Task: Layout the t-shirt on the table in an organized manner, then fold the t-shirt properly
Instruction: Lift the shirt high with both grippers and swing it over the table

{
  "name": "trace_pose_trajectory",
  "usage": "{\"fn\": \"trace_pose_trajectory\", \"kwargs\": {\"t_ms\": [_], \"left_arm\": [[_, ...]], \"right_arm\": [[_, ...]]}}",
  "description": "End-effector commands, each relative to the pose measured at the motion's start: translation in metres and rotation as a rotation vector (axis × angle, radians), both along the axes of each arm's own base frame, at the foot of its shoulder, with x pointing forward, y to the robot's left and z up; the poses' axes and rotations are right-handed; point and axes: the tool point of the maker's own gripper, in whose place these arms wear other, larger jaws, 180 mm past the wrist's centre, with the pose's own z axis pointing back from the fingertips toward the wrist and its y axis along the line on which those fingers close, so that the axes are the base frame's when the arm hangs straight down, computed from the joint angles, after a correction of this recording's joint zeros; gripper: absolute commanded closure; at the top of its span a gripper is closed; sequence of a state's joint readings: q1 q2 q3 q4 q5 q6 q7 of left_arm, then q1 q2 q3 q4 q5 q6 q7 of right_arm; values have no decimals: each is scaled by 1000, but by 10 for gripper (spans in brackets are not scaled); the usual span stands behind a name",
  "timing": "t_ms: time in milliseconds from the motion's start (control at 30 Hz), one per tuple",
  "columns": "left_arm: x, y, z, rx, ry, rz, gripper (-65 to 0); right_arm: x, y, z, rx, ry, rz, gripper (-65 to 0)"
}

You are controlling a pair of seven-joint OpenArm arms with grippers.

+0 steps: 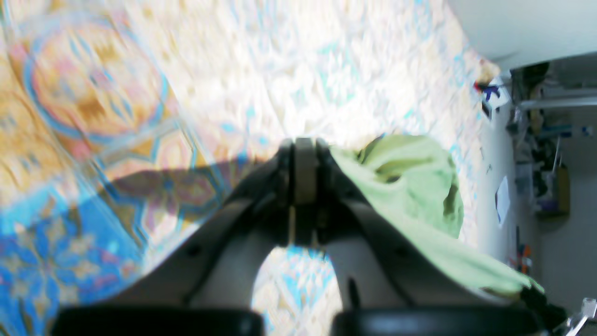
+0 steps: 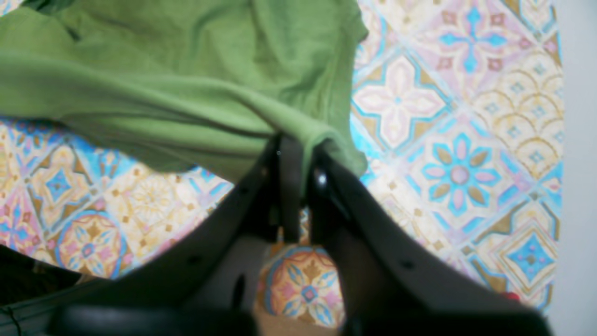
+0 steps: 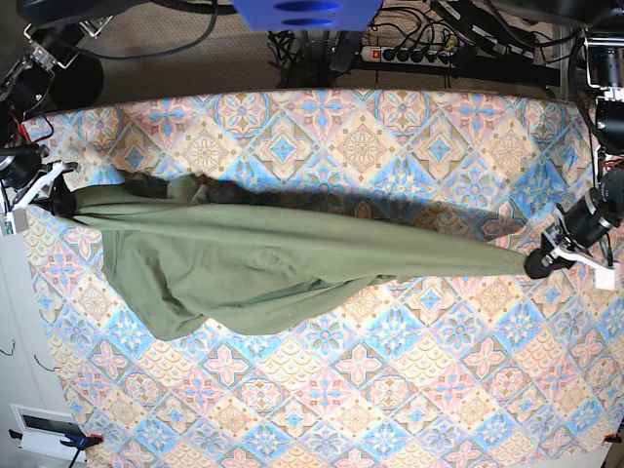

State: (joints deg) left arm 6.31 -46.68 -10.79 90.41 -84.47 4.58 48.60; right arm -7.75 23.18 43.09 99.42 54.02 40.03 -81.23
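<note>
The olive-green t-shirt (image 3: 263, 261) hangs stretched across the table (image 3: 390, 390) between my two grippers, sagging low toward the left of the base view. At the right of that view my left gripper (image 3: 534, 264) is shut on one pulled-out corner of the cloth. At the left edge my right gripper (image 3: 64, 204) is shut on the other end. In the left wrist view the shut left gripper (image 1: 305, 144) pinches the t-shirt (image 1: 410, 182), which trails off to the right. Seen from the right wrist, the right gripper (image 2: 294, 142) pinches a fold of the t-shirt (image 2: 186, 79).
The table cloth has a diamond tile pattern of blue, pink and beige. Cables and a power strip (image 3: 429, 51) lie beyond the table's far edge. A blue robot base (image 3: 307, 12) stands at the top middle. White floor (image 3: 19, 390) shows off the table's left edge.
</note>
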Motion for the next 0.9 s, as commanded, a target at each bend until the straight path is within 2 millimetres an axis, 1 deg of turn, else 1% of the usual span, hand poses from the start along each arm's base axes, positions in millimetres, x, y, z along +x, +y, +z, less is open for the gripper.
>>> {"fn": "trace_pose_trajectory", "kwargs": {"t_ms": [0,67,167,200,267,333,433,533,567,600,667,767,800,833,867], "left_arm": [[14,9,30,25,-87,15,0],[34,8,47,16,-147,25,0],[67,7,63,-6,-189,35,0],[81,1,69,-31,-205,33,0],[104,-9,80,-65,-232,26,0],[128,-10,95,-93,-255,41,0],[168,-20,120,-172,-292,64,0],[203,-25,155,-203,-359,91,0],[217,-27,174,-210,-395,109,0],[228,-26,190,-219,-418,130,0],[246,-32,230,-241,-479,149,0],[261,-38,289,-297,-559,165,0],[264,-43,316,-317,-598,164,0],[266,-45,317,-323,-600,168,0],[266,-43,318,-323,-605,176,0]], "right_arm": [[13,-7,21,-31,-67,-1,-7],[34,-6,41,-31,-140,2,-7],[70,8,65,-14,-219,54,-7],[85,12,76,-5,-247,73,-7],[109,12,97,-10,-287,99,-7],[132,16,109,16,-305,119,-7],[167,19,126,66,-320,128,-7],[197,21,147,74,-341,132,-7],[208,24,158,69,-352,137,-7],[218,28,172,65,-378,146,-7],[237,38,209,52,-449,172,-7],[253,47,255,49,-549,195,-7],[256,49,276,51,-599,199,-7],[256,49,292,53,-636,197,-7],[256,49,305,54,-666,198,-7]]}}
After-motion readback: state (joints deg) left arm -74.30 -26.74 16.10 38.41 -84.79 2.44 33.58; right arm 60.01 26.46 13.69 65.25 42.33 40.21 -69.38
